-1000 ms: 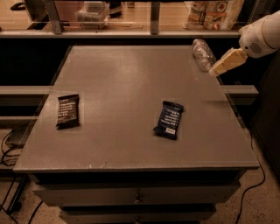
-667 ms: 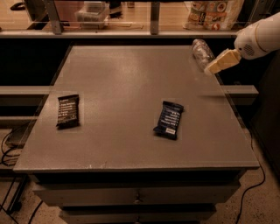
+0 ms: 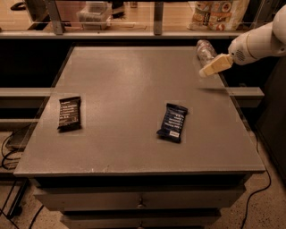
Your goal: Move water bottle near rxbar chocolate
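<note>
The water bottle (image 3: 205, 49), small, clear and crinkled, lies on its side at the far right corner of the grey table (image 3: 134, 85). My gripper (image 3: 209, 69) reaches in from the right on a white arm and hangs just in front of and right of the bottle, close to it. The rxbar chocolate (image 3: 69, 112), a flat black wrapper with white text, lies near the table's left edge, far from the bottle.
A navy-blue bar wrapper with a white label patch (image 3: 173, 121) lies right of the table's centre. A shelf behind a rail at the back holds a clear container (image 3: 94, 13) and snack bags (image 3: 219, 13). Cables (image 3: 9, 147) lie on the floor at left.
My gripper has moved left, closer to the water bottle. The bottle and both bars have not moved.
</note>
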`<state>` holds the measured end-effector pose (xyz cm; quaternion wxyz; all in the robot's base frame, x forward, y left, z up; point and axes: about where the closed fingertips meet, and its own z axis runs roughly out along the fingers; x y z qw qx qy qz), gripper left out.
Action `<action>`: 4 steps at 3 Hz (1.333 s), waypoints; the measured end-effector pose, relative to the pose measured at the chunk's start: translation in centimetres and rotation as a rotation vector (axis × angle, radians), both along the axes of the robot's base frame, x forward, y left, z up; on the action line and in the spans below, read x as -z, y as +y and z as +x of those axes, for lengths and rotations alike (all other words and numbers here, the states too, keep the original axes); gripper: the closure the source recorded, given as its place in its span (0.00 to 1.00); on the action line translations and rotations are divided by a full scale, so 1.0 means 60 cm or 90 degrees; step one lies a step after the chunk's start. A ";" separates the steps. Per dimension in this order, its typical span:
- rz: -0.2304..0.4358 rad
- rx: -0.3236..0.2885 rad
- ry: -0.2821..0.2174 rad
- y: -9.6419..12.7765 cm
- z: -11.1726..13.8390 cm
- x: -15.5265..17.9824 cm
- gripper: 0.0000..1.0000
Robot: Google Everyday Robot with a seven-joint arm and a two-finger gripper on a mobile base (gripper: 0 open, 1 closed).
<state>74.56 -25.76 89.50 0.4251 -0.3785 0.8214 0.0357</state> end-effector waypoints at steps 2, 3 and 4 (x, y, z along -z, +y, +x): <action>0.059 -0.004 0.008 0.020 0.059 0.031 0.17; 0.077 -0.008 0.012 0.029 0.079 0.043 0.41; 0.079 -0.009 0.018 0.033 0.092 0.054 0.64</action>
